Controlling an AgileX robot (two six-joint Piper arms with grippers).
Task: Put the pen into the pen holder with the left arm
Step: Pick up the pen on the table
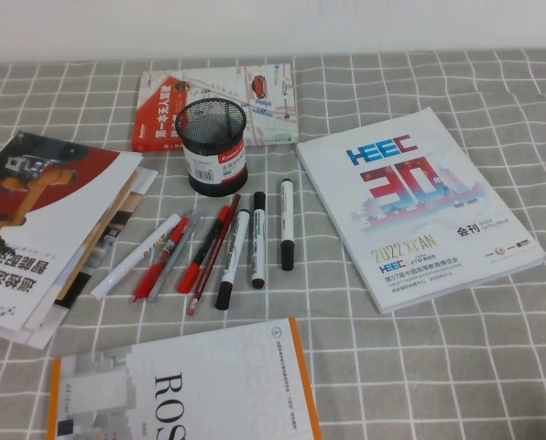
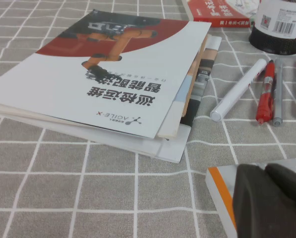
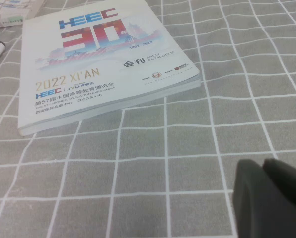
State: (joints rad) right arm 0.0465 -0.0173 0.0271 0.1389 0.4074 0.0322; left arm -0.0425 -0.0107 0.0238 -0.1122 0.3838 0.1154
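Both end effectors, left [image 2: 269,201] and right [image 3: 269,198], hovered low over the counter [image 1: 392,367]; whether either was open could not be told. The pen [image 1: 136,255] lay at seven o'clock from the pen holder [image 1: 212,145].

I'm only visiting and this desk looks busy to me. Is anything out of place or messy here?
Nothing is spilled or broken. The pen holder stands upright and empty, while the white pen lies with the other pens on the checked cloth. The booklets at the robot's left are fanned unevenly. The left gripper and right gripper hang low over the cloth.
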